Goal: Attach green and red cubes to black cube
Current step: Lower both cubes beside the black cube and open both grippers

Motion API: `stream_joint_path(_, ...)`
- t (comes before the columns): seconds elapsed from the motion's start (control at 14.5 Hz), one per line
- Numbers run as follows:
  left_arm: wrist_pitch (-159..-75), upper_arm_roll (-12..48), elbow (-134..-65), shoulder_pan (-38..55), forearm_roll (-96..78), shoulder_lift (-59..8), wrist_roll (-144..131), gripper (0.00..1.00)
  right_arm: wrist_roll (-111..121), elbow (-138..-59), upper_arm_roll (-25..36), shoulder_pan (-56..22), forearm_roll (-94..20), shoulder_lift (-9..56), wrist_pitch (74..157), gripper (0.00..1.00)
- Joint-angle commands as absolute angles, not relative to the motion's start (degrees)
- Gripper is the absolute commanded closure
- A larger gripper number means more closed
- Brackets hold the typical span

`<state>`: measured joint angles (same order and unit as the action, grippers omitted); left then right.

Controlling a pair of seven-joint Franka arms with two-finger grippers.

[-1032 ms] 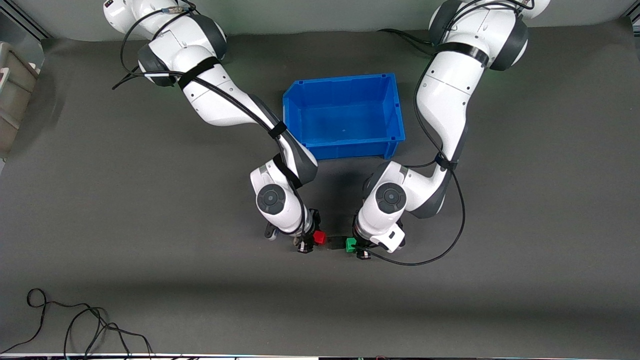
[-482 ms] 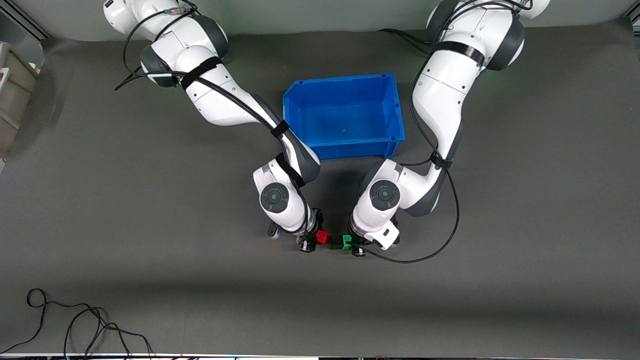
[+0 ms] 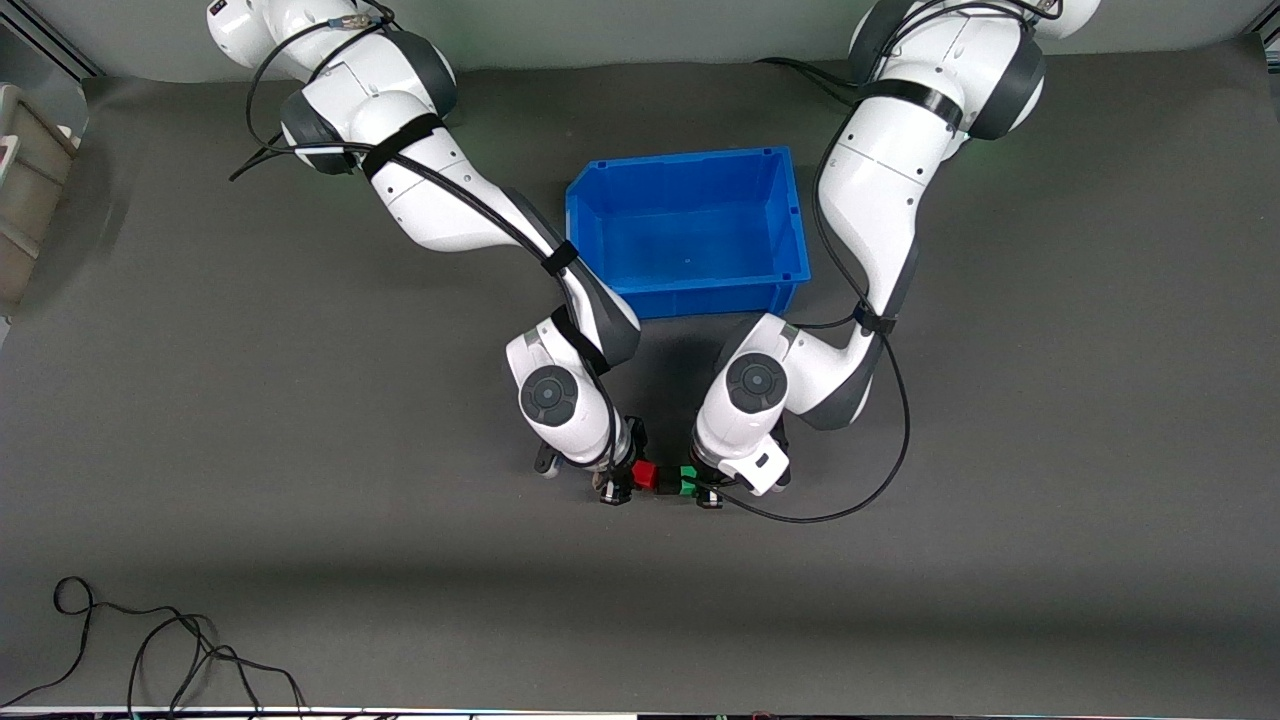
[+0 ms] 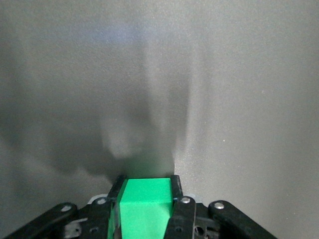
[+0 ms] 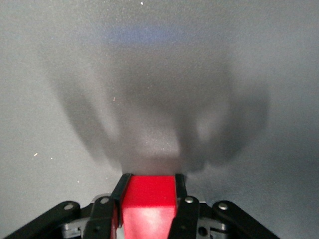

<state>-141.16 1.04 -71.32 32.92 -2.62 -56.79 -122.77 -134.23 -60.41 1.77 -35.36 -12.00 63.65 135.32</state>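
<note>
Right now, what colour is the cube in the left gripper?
Bright green. The green cube sits clamped in the left gripper; the left wrist view shows it best.

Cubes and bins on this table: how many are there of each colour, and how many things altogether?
Red cube: 1, held in the right gripper
Black cube: 1, between the other two
Green cube: 1, held in the left gripper
Blue bin: 1
Total: 4

Dark grey mat (image 3: pixel 1050 400) covers the table.
</note>
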Motion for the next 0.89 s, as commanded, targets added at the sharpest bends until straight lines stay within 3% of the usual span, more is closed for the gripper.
stream_joint_path(0.0,-139.8,0.4,-70.1,34.2,-1.6,-57.5,-122.3,0.98,-136.4,-57.4,2.3,-35.3,-11.0,66.0,138.0,1.0)
stream_joint_path(0.62,-140.0,0.4,-70.0,34.1,-1.9,-57.5,-122.5,0.96,-136.2,-57.4,2.3,-35.3,-11.0,66.4,138.8,1.0)
stream_joint_path(0.76,-140.0,0.4,-70.0,34.0,-2.3,-57.6,-122.5,0.96,-135.3,-57.4,2.3,-35.3,-11.0,66.3,138.8,0.75)
stream_joint_path(0.83,-140.2,0.4,-70.0,33.8,-2.5,-57.7,-122.6,0.96,-135.0,-57.5,2.3,-35.3,-11.0,66.1,138.8,0.76)
